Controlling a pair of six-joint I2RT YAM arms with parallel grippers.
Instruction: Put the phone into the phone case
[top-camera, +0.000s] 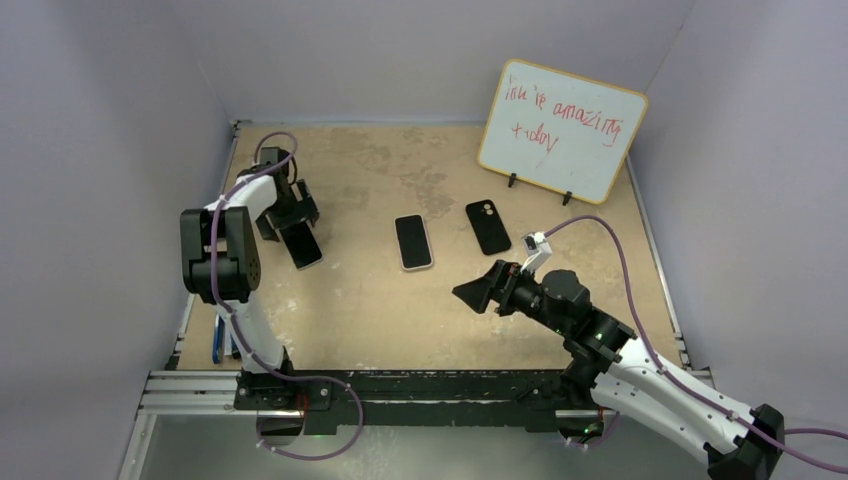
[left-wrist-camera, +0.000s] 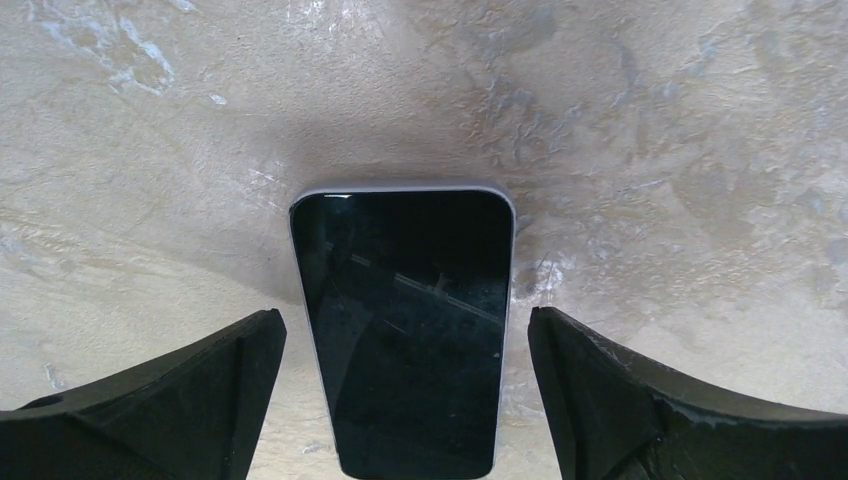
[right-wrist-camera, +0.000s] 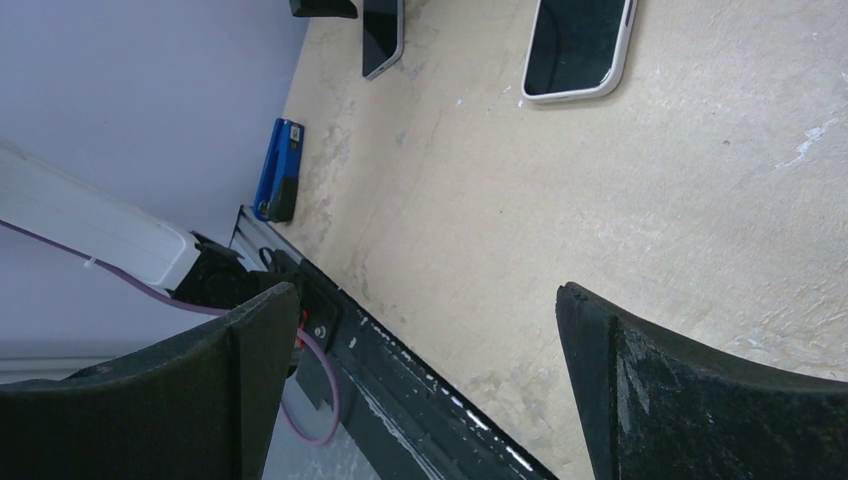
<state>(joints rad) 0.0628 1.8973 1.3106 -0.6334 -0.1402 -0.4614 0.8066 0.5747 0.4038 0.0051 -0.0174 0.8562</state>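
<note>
Left wrist view: I'm holding the left claw (left-wrist-camera: 405, 325) low over the phone (left-wrist-camera: 405, 265), jaws standing wide, one finger on each long side of it and neither one touching. The phone is lying flat and screen-up on the table (left-wrist-camera: 650, 150), at the left side of the work area.

The right claw (right-wrist-camera: 428, 295) is hanging wide open too, holding nothing, parked near the front edge and well apart from everything.

Two more flat pieces are lying mid-table, just beside each other: a white-rimmed piece (top-camera: 413, 242) and a black piece (top-camera: 488, 227) with a corner cut-out. I'm reading the black one as the empty case, but I can't tell for sure from up here. A whiteboard (top-camera: 560, 130) is leaning at the back.

Step in hand, as I'm judging it: grabbing the phone, with nothing lifted yet and the case untouched. So the task is sitting at its very start.

Next move is calling for closing squarely on the phone's long edges. It's thin and flat on the board, so the fingertips need to be right down at table level or they'll be slipping over the top. After that it's a carry across to the case, lining up the corners before pressing in
</note>
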